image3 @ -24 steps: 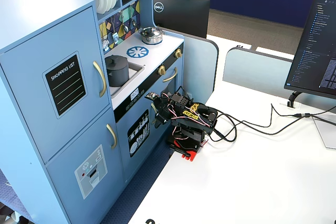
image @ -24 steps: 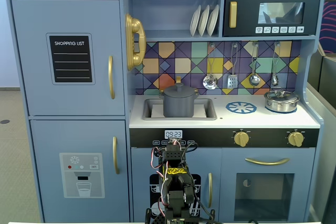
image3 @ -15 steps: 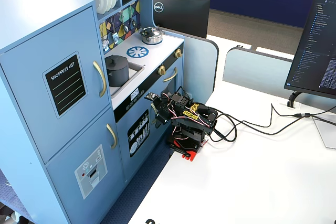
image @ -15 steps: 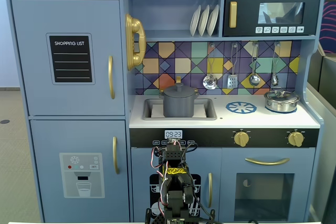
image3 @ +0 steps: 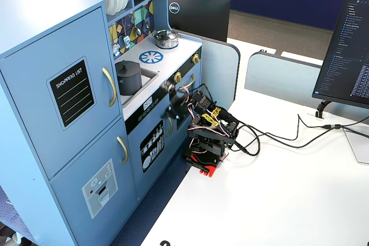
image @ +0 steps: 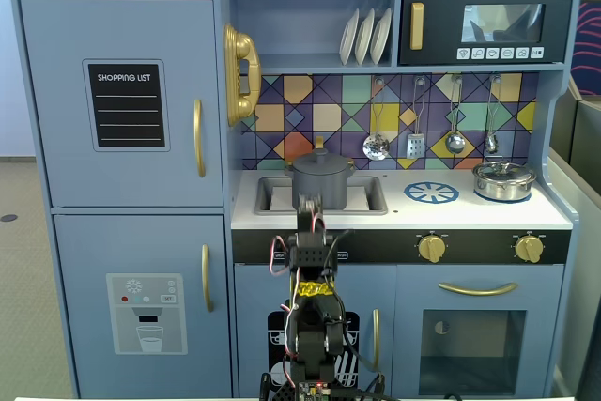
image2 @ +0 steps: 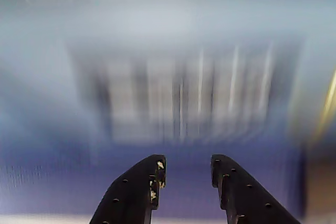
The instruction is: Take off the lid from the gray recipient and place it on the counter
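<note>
One gray recipient point(image: 322, 187) stands in the sink cut-out of the counter point(image: 404, 214), its single lid point(image: 320, 163) on top. A silver pot point(image: 503, 180) sits far right of the sink. The empty gripper point(image2: 185, 169), fingers spread, hangs below the sink edge: the approach, I judge. Next, rise over the knob.

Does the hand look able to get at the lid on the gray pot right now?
Probably yes. The lid sits uncovered on the gray pot in the sink, with nothing above it. The hand is open and empty, low in front of the counter, so it must rise first.
</note>
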Robot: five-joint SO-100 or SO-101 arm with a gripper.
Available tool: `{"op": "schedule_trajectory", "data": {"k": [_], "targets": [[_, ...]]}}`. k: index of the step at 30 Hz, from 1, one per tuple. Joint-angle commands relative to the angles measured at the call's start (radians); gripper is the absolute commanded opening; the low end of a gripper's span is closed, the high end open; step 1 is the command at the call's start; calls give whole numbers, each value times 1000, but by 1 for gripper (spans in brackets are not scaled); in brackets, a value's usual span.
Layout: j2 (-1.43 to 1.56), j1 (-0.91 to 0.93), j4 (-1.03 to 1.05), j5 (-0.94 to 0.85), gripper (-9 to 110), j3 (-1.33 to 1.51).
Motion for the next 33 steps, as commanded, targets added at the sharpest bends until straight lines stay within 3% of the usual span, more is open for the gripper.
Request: {"op": "schedule_trajectory", "data": {"k": [1,8,16,33], "targets": [[-80,-3,-158,-17,0,-236],[-224,11,-405,-23,1,-397],[-394,55,-753,32,20,-399],[-657,100,-945,40,21,-511]]}}
